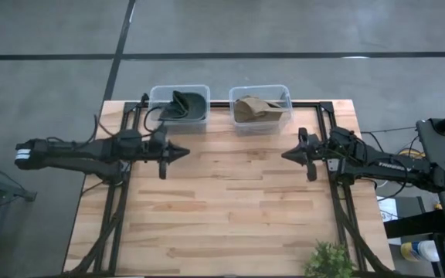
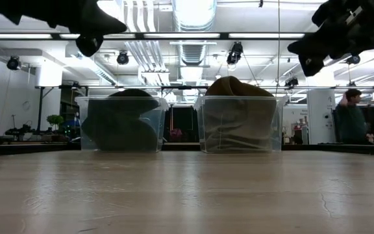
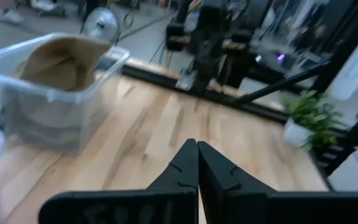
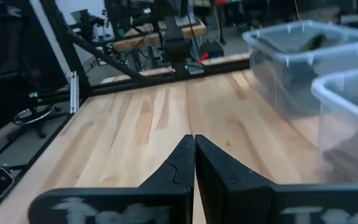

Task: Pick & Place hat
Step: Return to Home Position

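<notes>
green cap [image 1: 181, 106] in left bin [image 1: 154, 92], nearer left gripper [image 1: 185, 153], brown cap [image 1: 252, 109] in right bin [image 1: 285, 90], nearer right gripper [image 1: 285, 155], both grippers pressed together, empty, tips facing across bench [image 1: 230, 212].

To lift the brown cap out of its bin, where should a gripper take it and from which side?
Probably the bunched crown of the brown cap, which humps above the rim of the right bin in the low view. Come straight down from above, since the bin's walls block any sideways approach. The right gripper, shut, sits nearest; the left gripper is shut too.
</notes>
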